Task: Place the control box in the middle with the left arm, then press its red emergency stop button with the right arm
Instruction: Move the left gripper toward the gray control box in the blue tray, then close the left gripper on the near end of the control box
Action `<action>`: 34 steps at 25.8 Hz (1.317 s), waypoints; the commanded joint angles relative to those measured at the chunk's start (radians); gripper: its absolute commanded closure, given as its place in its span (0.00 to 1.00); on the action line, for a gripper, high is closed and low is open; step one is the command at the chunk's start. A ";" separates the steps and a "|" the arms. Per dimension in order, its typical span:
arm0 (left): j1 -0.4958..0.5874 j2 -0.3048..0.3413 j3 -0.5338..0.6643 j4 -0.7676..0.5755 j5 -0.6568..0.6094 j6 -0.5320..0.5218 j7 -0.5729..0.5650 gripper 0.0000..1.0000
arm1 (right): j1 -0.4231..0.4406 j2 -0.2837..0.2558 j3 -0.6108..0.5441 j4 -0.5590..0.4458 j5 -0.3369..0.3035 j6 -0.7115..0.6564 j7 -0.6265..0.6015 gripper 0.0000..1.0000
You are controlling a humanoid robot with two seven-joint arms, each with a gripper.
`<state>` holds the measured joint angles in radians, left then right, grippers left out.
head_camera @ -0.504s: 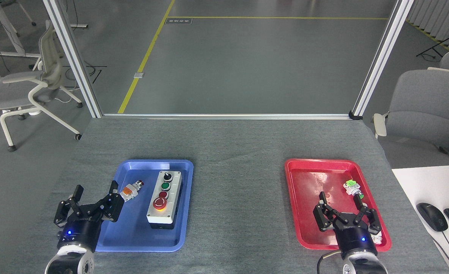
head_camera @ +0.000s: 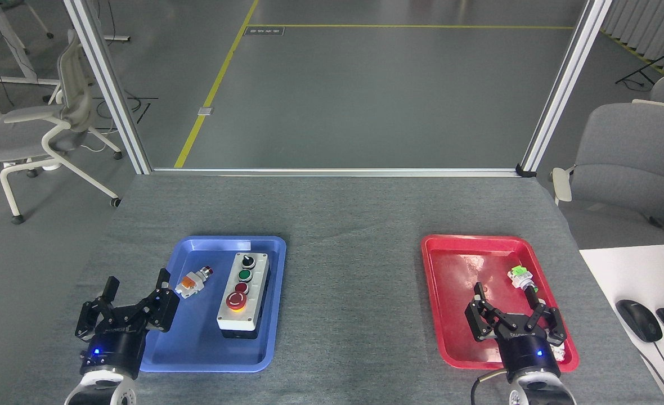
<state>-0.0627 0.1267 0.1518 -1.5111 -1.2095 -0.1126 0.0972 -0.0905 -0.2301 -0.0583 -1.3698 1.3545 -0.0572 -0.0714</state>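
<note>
The big grey felt-like desk (head_camera: 337,208) carries everything. Its bare middle (head_camera: 351,304), between the two trays, is where the box should end up, and nothing sits there yet.

At about 8 o'clock on the desk lies the blue plastic tray (head_camera: 208,360). At about 4 o'clock lies the red plastic tray (head_camera: 456,270). They are well apart, likely so each arm has its own side to work from.

The white and black control box (head_camera: 243,298) lies flat in the blue tray, near the tray's 3 o'clock side. It has a row of round buttons on top, facing up so they can be pushed. The task has not really begun, because the box is not yet in the middle.

The black left gripper (head_camera: 135,298) hangs over the blue tray's 9 o'clock edge. Its jaws are spread wide and hold nothing. It looks ready to reach toward 3 o'clock for the box. The black right gripper with white lettering (head_camera: 507,301) hangs over the red tray, jaws also wide and empty. It seems to be waiting its turn.

The big round red emergency stop button on its yellow ring (head_camera: 236,301) sits at the 6 o'clock end of the box's row.

A small white and orange switch (head_camera: 191,281) lies loose in the blue tray, just beside the left gripper. A small white and green part (head_camera: 520,277) lies in the red tray.

Compared with half a second ago, the left gripper has slid a little toward 7 o'clock, away from the small switch. The right gripper has dropped a tiny bit toward 6 o'clock. The box and both trays have not moved.
</note>
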 commanded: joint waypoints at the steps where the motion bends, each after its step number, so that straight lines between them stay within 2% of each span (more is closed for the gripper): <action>1: 0.046 -0.001 -0.003 -0.060 -0.001 -0.005 0.001 0.01 | 0.000 -0.001 0.000 0.000 0.000 0.000 -0.005 0.02; 5: 0.156 -0.030 -0.057 -0.155 -0.008 -0.001 -0.001 0.01 | 0.000 -0.011 0.000 0.000 -0.002 0.000 -0.013 0.02; 9: 0.172 -0.082 -0.110 -0.144 -0.033 0.022 -0.002 0.01 | 0.006 -0.015 0.000 0.000 -0.002 0.000 -0.022 0.02; 18: 0.165 -0.160 -0.331 -0.046 -0.337 0.307 -0.002 0.01 | 0.009 -0.032 0.000 0.000 -0.005 0.000 -0.027 0.02; 22: 0.136 -0.182 -0.340 0.026 -0.400 0.355 -0.001 0.01 | 0.011 -0.035 0.014 0.000 -0.005 -0.001 -0.028 0.02; 28: 0.052 -0.190 -0.336 0.157 -0.392 0.381 -0.002 0.01 | 0.011 -0.035 0.012 0.000 -0.005 -0.001 -0.028 0.02; 34: 0.026 -0.190 -0.328 0.187 -0.386 0.383 -0.007 0.01 | 0.011 -0.034 0.011 0.000 -0.005 -0.001 -0.028 0.02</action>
<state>-0.0193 -0.0619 -0.1792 -1.3431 -1.5977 0.2680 0.0957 -0.0798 -0.2654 -0.0473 -1.3698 1.3498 -0.0580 -0.0999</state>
